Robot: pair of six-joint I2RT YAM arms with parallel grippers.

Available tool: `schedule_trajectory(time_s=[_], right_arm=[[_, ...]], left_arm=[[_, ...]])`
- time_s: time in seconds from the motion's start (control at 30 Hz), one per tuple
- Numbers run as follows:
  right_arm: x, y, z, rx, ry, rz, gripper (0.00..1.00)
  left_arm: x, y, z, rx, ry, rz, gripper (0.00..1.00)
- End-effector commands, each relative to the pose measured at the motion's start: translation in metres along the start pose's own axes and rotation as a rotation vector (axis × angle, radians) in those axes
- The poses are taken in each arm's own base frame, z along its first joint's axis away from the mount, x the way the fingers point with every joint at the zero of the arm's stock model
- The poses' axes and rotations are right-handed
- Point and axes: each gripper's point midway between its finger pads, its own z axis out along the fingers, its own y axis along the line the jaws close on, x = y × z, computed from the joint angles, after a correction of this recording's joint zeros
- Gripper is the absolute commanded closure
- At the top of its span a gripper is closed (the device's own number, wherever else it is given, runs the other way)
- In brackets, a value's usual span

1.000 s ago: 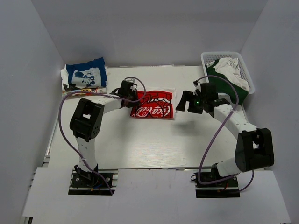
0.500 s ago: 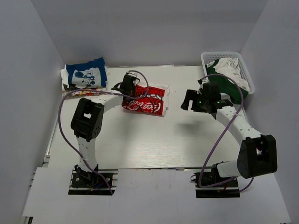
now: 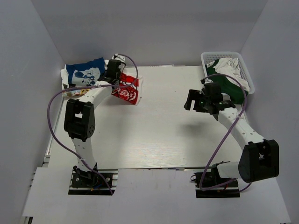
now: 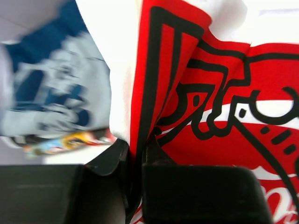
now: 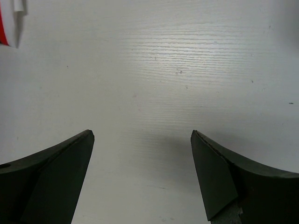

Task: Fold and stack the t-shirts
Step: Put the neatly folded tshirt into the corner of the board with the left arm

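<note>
The folded white t-shirt with the red Coca-Cola panel [image 3: 127, 90] hangs lifted at the back left, and my left gripper [image 3: 113, 77] is shut on its edge. The left wrist view shows the red and white cloth [image 4: 219, 93] pinched between the black fingers [image 4: 112, 161]. Just left of it lies the folded blue t-shirt with white cartoon print [image 3: 85, 73] [image 4: 51, 93], on top of other folded cloth. My right gripper [image 3: 192, 100] hovers open over bare table on the right, nothing between its fingertips [image 5: 74, 154].
A white basket [image 3: 247, 72] holding green and white cloth [image 3: 223, 74] stands at the back right. Purple cables loop off both arms. White walls close in the table [image 3: 159, 135] on three sides.
My left gripper has closed on the Coca-Cola shirt and carried it left and back, from the table's middle to beside the blue shirt. The right arm has drawn back slightly, still open.
</note>
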Motion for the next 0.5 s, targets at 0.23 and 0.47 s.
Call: schedule_trajectory(time_s=[0.23, 0.47], right_arm=[[-0.009, -0.001, -0.009, 0.016, -0.036, -0.015, 0.1], [-0.01, -0.002, -0.008, 0.028, -0.029, -0.016, 0.1]], left_arm=[[-0.071, 0.138, 0.015, -0.23, -0.106, -0.002, 1.0], [-0.1, 0.195, 0.009, -0.253, -0.171, -0.058, 1.0]])
